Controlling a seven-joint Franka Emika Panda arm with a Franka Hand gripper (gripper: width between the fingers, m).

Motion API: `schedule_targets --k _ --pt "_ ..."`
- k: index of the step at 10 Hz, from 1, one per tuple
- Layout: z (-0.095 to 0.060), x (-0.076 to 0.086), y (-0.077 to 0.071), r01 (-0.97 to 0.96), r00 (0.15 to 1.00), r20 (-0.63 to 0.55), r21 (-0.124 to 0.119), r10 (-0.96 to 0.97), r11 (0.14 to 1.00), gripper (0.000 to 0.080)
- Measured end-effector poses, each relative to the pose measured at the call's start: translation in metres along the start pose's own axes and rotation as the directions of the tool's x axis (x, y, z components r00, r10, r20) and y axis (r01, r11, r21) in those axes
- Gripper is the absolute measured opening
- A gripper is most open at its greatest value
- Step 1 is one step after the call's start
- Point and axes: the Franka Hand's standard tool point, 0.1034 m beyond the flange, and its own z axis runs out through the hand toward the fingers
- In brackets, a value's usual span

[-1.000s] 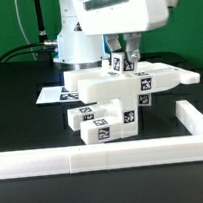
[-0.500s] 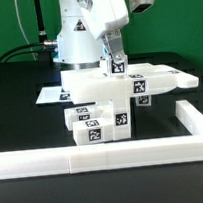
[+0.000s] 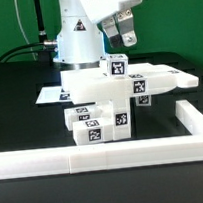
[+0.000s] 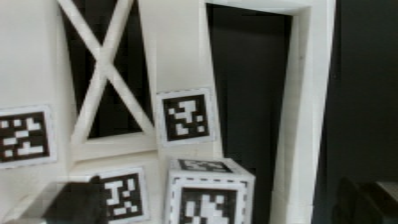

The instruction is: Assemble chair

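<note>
The chair parts are white plastic with black-and-white tags. In the exterior view a wide flat piece lies on tagged blocks, and a short square leg stands upright on its top. My gripper hangs just above and slightly to the exterior view's right of that leg, open, with nothing between its fingers. The wrist view looks down on the X-braced panel, the leg's tagged top and other tags; the fingers show at its lower left and right edges.
A long white border rail runs along the front and turns back at the exterior view's right. The marker board lies flat behind the parts. The robot's base stands at the back on the black table.
The gripper was shut on the upright leg. It has opened, let go and risen straight up. The leg stays standing on the flat piece.
</note>
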Motion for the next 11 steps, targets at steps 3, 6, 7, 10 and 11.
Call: schedule_targets --k 3,6,7,10,11 --pt "0.0037 0.0026 0.0019 0.341 0.940 -0.018 -0.036 -0.342 0.939 0.0649" --pt "0.0086 0.0032 0.0026 0.707 0.703 -0.006 -0.097 -0.711 0.700 0.0649" --pt "0.0085 0.0045 0.0026 0.744 0.664 -0.002 -0.098 -0.747 0.661 0.0649" --pt "0.0081 0.0060 0.0028 0.868 0.490 0.018 -0.099 -0.872 0.486 0.0649" --pt "0.0083 0.0082 0.0030 0.957 0.271 0.048 -0.126 -0.961 0.263 0.0649"
